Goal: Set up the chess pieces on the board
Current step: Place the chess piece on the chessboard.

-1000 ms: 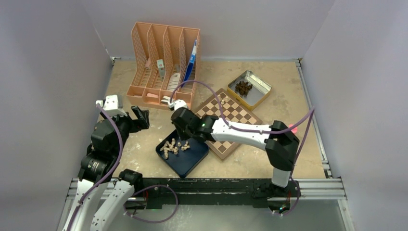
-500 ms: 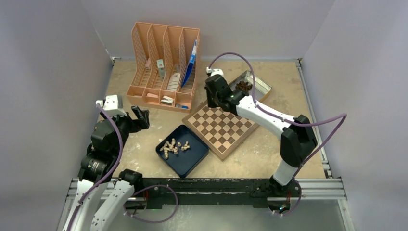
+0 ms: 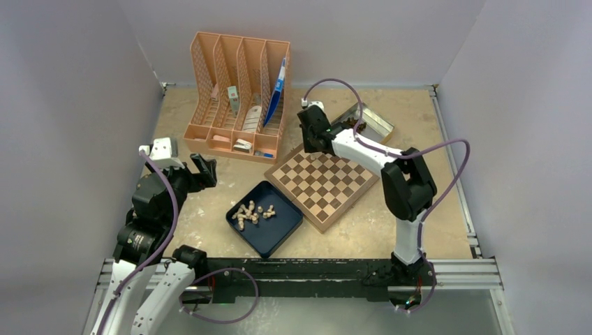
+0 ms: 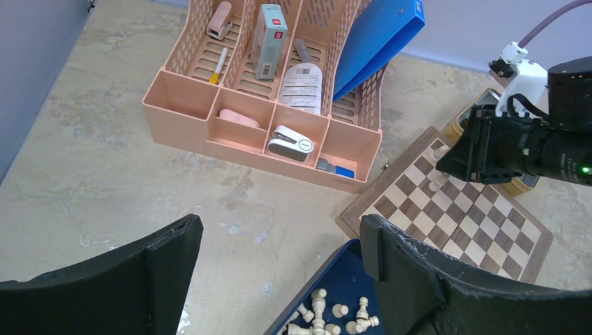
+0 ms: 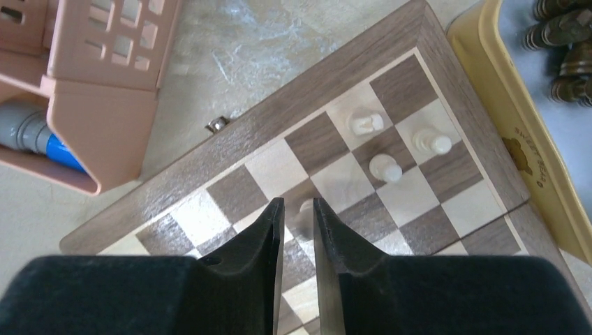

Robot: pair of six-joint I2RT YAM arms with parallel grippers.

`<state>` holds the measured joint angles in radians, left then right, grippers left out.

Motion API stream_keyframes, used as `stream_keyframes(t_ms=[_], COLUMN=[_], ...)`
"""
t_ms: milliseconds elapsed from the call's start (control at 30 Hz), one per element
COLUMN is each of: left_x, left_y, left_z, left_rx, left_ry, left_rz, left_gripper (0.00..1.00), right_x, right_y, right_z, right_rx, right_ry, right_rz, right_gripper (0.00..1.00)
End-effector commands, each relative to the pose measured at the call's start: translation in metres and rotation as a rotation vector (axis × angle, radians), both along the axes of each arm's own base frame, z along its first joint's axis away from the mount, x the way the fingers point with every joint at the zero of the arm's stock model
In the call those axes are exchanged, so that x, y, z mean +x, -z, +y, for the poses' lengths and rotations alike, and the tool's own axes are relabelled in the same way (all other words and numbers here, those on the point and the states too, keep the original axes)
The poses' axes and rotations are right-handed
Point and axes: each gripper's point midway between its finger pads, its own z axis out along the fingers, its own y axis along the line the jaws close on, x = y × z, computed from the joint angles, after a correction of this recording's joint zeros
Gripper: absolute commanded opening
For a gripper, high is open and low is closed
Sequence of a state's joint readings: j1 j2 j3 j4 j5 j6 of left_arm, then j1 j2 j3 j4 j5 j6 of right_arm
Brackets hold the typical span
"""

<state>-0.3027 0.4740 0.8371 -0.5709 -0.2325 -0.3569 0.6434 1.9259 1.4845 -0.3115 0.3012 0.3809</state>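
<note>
The board [image 3: 321, 183] lies mid-table, right of a dark blue tray [image 3: 272, 234] that holds several loose pale chess pieces [image 3: 253, 211]. My right gripper [image 3: 311, 145] is low over the board's far corner. In the right wrist view it [image 5: 299, 204] is shut on a pale chess piece [image 5: 305, 208] over the board [image 5: 230, 195]. Three pale pieces [image 5: 385, 167] stand on corner squares just beyond it. My left gripper [image 4: 279, 237] is open and empty above bare table, left of the tray. The tray's pieces [image 4: 328, 317] show in the left wrist view.
A peach desk organizer [image 3: 237, 98] with small items and a blue folder stands at the back left, close to the board's far corner. A yellow-rimmed tin [image 3: 373, 124] of dark chess pieces [image 5: 565, 28] sits behind the board. Walls enclose the table.
My right arm has swung from over the blue tray to the board's far corner and come lower there. The left arm has not moved.
</note>
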Motion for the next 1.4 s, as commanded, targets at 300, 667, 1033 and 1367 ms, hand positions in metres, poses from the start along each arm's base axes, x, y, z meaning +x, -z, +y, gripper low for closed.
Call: stream_keyframes(t_ms=[300, 667, 1033, 1367], left_x=[0.006, 0.006, 0.005, 0.005], left_y=[-0.005, -0.003, -0.003, -0.003], left_z=[-0.001, -0.001, -0.001, -0.001], left_rx=[0.0, 0.001, -0.002, -0.003], left_ry=[-0.003, -0.002, -0.002, -0.004], left_rz=[-0.019, -0.012, -0.014, -0.012], left_gripper=[0.83, 0.83, 0.83, 0.83], right_x=[0.02, 0.006, 0.005, -0.001], right_y=[-0.033, -0.014, -0.012, -0.012], right_z=[0.0, -0.01, -0.011, -0.015], right_rx=[0.032, 0.013, 0.012, 0.011], right_ry=[0.011, 0.021, 0.022, 0.025], right_rz=[-0.072, -0.031, -0.036, -0.036], right_gripper=[0.29, 0.3, 0.24, 0.28])
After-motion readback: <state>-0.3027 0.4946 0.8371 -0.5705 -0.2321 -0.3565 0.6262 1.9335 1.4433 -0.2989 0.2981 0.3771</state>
